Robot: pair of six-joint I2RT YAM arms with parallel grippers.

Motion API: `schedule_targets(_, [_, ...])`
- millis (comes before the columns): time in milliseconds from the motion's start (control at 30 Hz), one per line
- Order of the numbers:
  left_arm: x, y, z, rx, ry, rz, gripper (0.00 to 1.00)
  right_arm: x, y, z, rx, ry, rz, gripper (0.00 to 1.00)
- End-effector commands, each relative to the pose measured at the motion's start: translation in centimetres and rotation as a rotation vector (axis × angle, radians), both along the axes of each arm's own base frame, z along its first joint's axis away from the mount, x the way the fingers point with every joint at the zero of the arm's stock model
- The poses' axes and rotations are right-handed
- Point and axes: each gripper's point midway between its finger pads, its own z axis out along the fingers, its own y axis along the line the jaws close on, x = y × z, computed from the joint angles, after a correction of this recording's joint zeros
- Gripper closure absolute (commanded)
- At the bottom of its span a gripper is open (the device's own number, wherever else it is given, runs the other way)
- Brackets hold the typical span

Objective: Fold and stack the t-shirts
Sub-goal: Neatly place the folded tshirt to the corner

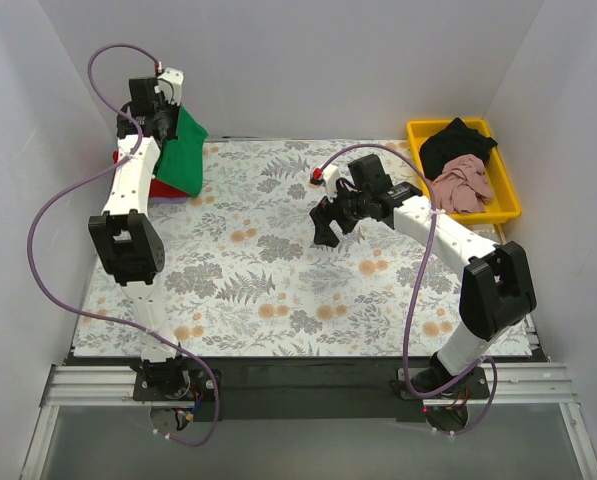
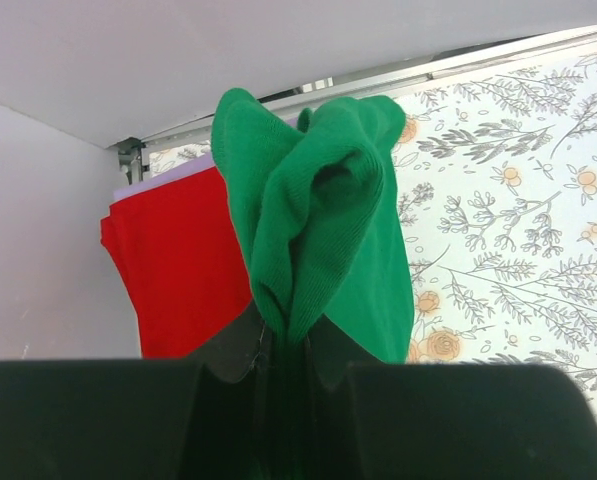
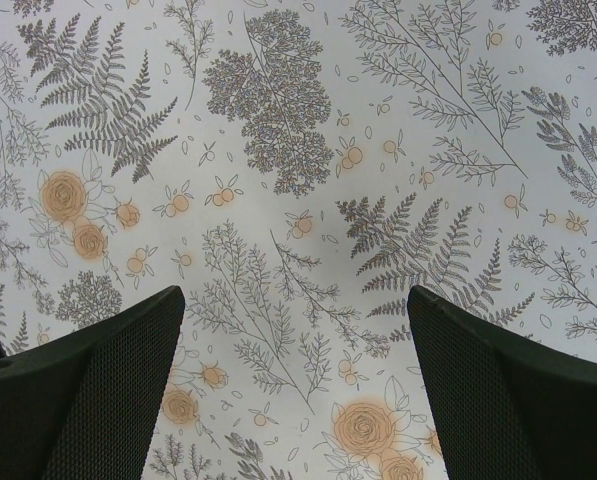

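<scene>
Hanging bunched at the table's far left corner, the green t-shirt [image 2: 318, 230] was pinched tight in your left gripper [image 2: 278, 348], with the red t-shirt [image 2: 178, 270] lying flat below it. Your right gripper [image 3: 296, 385] hovered with jaws wide apart over the middle of the floral cloth [image 3: 278, 150].

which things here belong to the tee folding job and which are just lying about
Job: green t-shirt, in the left gripper; red t-shirt; black t-shirt; pink t-shirt.
Just there: yellow tray; floral cloth.
</scene>
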Motion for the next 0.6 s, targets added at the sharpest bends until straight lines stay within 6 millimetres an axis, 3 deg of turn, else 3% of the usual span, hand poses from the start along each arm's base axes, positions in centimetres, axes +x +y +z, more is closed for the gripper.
schedule_targets(0, [-0.8, 1.1, 5.9, 0.039, -0.126, 0.010, 1.00, 0.2, 0.4, 1.4, 0.032, -0.037, 0.012, 0.02])
schedule_targets(433, [1.4, 5.9, 3.0, 0.100, -0.129, 0.054, 1.00, 0.4, 0.6, -0.2, 0.016, 0.002, 0.012, 0.02])
schedule_targets(567, [1.8, 7.7, 1.0, 0.090, -0.101, 0.058, 1.00, 0.6, 0.9, -0.7, 0.014, 0.021, 0.011, 0.02])
